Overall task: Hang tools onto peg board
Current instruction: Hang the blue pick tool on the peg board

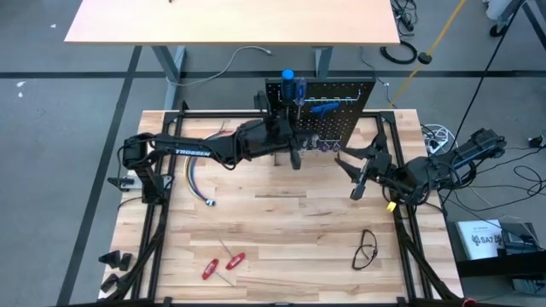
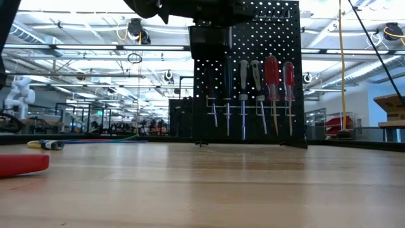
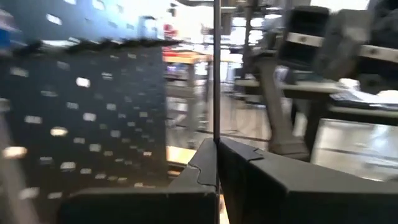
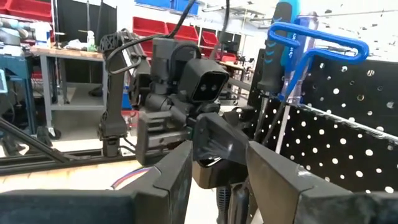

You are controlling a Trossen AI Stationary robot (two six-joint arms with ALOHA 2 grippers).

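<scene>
The black peg board stands upright at the table's far edge. In the low view a row of screwdrivers with black, grey and red handles hangs on its front, shafts pointing down. My left gripper is close in front of the board's left part. It is shut on a slim metal shaft; its blue T-handle shows above the fingers. My right gripper is open and empty, over the table to the right of the left gripper and facing it. My left gripper pinches the slim metal shaft between its two shut fingers. The shaft rises straight out from between the fingertips, beside the peg board's face. The fingers lie across it. What lies below the fingers is hidden by the gripper.
Blue-handled tools sit at the board's top. Two red-handled tools lie near the table's front left; one also shows in the low view. A bundle of coloured wires lies at left. Black glasses lie at front right.
</scene>
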